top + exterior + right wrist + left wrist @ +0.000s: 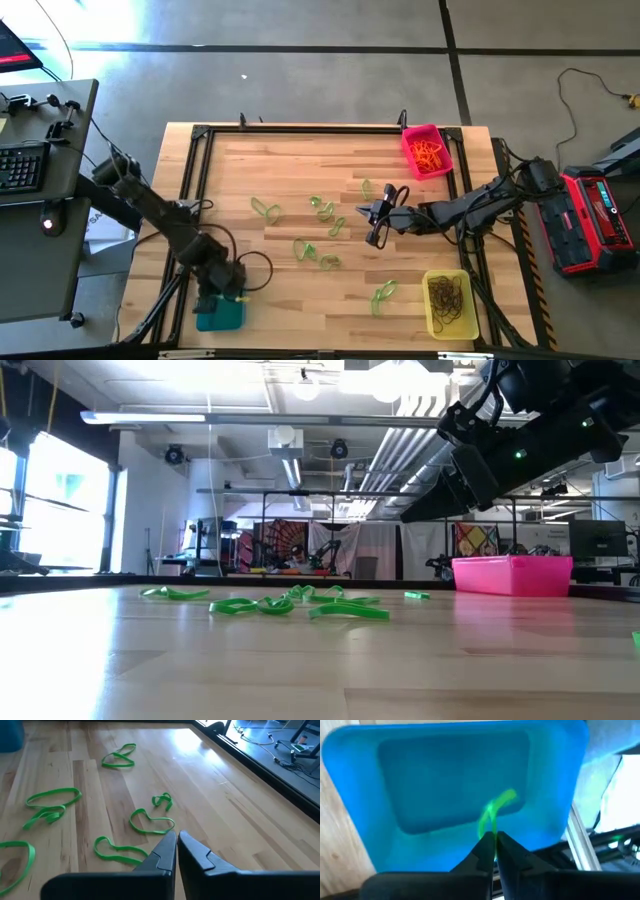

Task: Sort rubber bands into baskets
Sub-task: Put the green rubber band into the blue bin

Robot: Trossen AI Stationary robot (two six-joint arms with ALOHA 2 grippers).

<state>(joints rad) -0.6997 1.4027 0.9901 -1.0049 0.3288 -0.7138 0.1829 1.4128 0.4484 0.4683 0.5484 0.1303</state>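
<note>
A: Left tool (494, 839) status?

B: Positioned over the teal rectangular plastic basket (365, 795) at the near left corner of the wooden slatted table (300, 160). Fingers pressed together on one thin bright green rubber band (496, 806), which hangs from the tips above the basket floor.

A: Right tool (177, 840)?

B: Fingers together, nothing between them. Suspended above the middle of the table, just over the scattered loose green rubber bands (150, 822).

A: Other containers?

B: Pink-red plastic basket (440, 135) at the far right, loaded with orange bands. Yellow plastic basket (428, 305) at the near right, loaded with dark bands. Roughly nine green bands left on the table, judged from the overhead view.

A: Failure modes from here?

B: First: band clinging to a fingertip on release, owing to its light weight and tacky rubber; likely carried back out of the basket. Second: release too near the wall, with the band draping over the rim or bouncing onto the table. Third: right tool descending with fingers together, pushing a band flat instead of straddling it. Fourth: overlapping loops lifted two at once.
</note>
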